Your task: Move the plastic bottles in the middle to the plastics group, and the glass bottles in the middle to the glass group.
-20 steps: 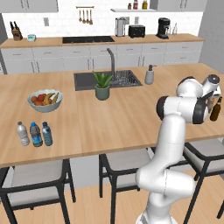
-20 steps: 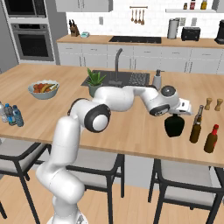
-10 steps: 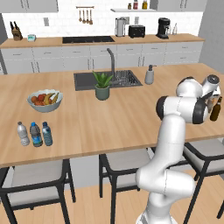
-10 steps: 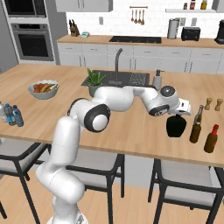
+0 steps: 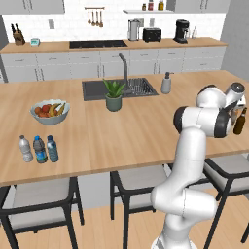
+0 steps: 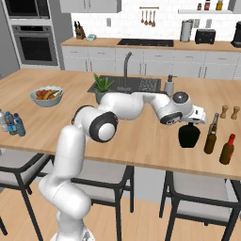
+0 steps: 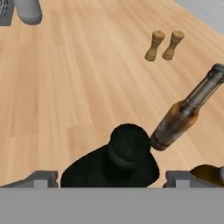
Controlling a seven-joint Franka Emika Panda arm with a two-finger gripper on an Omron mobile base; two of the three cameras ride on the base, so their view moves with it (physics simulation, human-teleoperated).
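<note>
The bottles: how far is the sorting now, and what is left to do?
Done: three water bottles stand together at the far left, so the plastics look sorted. The brown bottle stands by the tall glass bottle.
In hand: the flask stands beside them, the end effector over it with its jaws wide open.
Left: probably only lifting the arm away.

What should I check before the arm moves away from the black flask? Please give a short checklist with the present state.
1. Hand open, fingers apart on both sides of the black flask: ok.
2. Flask upright on the counter: ok.
3. Flask beside the tall glass bottle: ok.
4. Gap between flask and bottle: cannot tell, they overlap in the hand view.
5. Wooden shakers away from the hand: ok.
</note>
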